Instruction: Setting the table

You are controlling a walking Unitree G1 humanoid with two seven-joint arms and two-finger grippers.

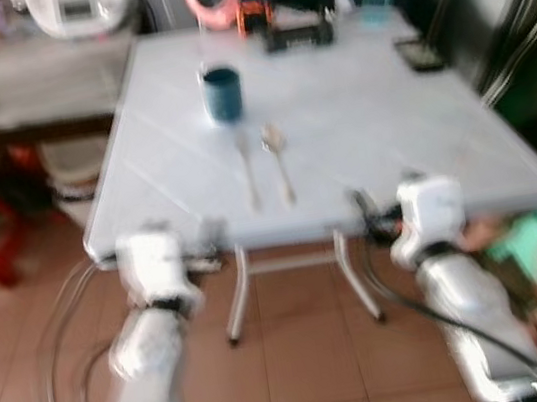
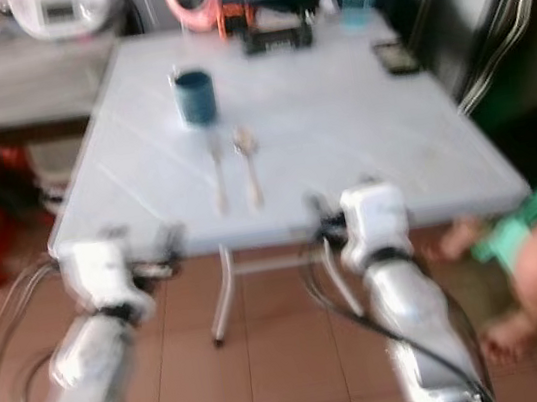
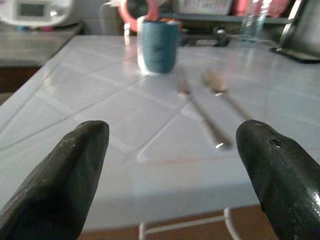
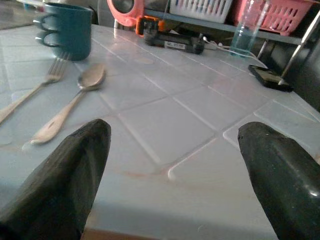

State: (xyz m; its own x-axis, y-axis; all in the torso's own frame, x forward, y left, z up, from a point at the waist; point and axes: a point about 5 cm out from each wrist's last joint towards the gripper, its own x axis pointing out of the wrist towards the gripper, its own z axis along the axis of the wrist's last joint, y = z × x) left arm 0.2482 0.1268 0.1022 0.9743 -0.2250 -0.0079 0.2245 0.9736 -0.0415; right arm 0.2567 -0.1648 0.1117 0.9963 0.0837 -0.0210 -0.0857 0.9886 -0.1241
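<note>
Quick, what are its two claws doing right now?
Left end effector: open, holding nothing.
Right end effector: open, holding nothing.

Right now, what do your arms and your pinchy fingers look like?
Both arms are shiny silver tubes ending in chunky white wrist blocks. Black cables loop out beside each arm. The left gripper and the right gripper each have two long black fingers, thick and rounded at the tips, with a dull rubbery look. One right finger has a tiny glint near its tip.
</note>
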